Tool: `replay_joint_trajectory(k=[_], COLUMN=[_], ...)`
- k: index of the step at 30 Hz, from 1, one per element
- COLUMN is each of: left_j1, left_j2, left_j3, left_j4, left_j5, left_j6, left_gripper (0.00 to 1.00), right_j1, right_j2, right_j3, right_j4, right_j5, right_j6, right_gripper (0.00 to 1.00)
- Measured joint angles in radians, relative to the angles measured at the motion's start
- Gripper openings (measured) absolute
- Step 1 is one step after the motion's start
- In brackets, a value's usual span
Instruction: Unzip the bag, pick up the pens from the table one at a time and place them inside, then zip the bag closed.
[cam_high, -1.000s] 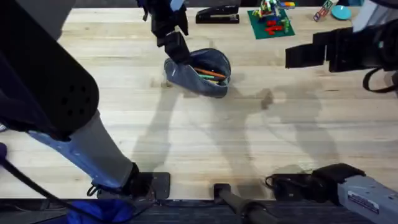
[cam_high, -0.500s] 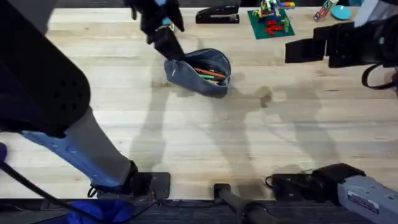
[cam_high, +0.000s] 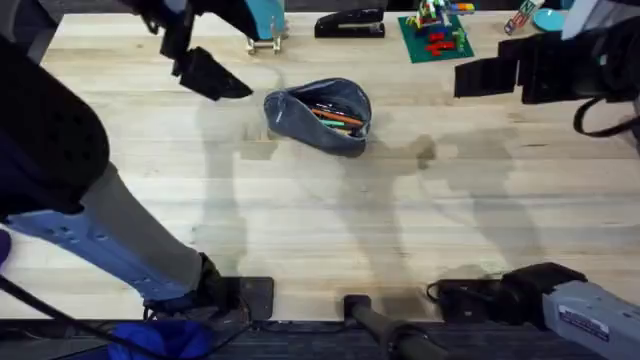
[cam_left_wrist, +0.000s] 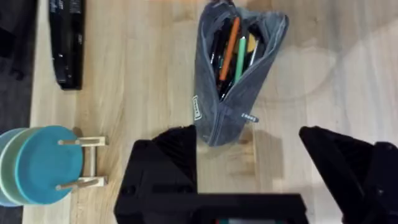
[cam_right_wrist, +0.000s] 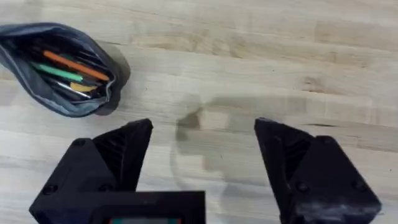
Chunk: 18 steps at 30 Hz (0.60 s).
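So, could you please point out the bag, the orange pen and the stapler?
bag (cam_left_wrist: 214, 106): left wrist view, grey fabric side.
orange pen (cam_left_wrist: 229, 46): left wrist view, mid-shaft.
stapler (cam_high: 350, 23): overhead view, black body.

A robotics lab or test bench is being shown. A pale plank table (cam_high: 330, 210) is being flanked by two robot arms whose bases are being clamped at its near edge. Desk and play props are being kept along the far edge: a black stapler (cam_high: 350, 23), a toy-brick model (cam_high: 435, 28), a blue disc stand (cam_left_wrist: 43, 165).
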Motion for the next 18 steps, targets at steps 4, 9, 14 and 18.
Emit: replay_joint_trajectory(k=[4, 9, 14, 18], left_j1=[0.048, 0.072, 0.099, 0.154], left_j2=[-0.001, -0.001, -0.001, -0.001], left_j3=[-0.058, -0.247, -0.345, -0.424], left_j4=[0.009, 0.140, 0.246, 0.364], left_j5=[0.040, 0.072, 0.120, 0.191], left_j6=[0.067, 0.115, 0.120, 0.121], left_gripper=[0.995, 0.996, 0.996, 0.996], right_j1=[0.000, 0.000, 0.000, 0.000], right_j2=[0.000, 0.000, 0.000, 0.000], right_j3=[0.000, 0.000, 0.000, 0.000], right_j4=[0.000, 0.000, 0.000, 0.000], right_j5=[0.000, 0.000, -0.001, 0.000], right_j6=[0.000, 0.024, 0.037, 0.040], right_gripper=[0.997, 0.998, 0.998, 0.997])
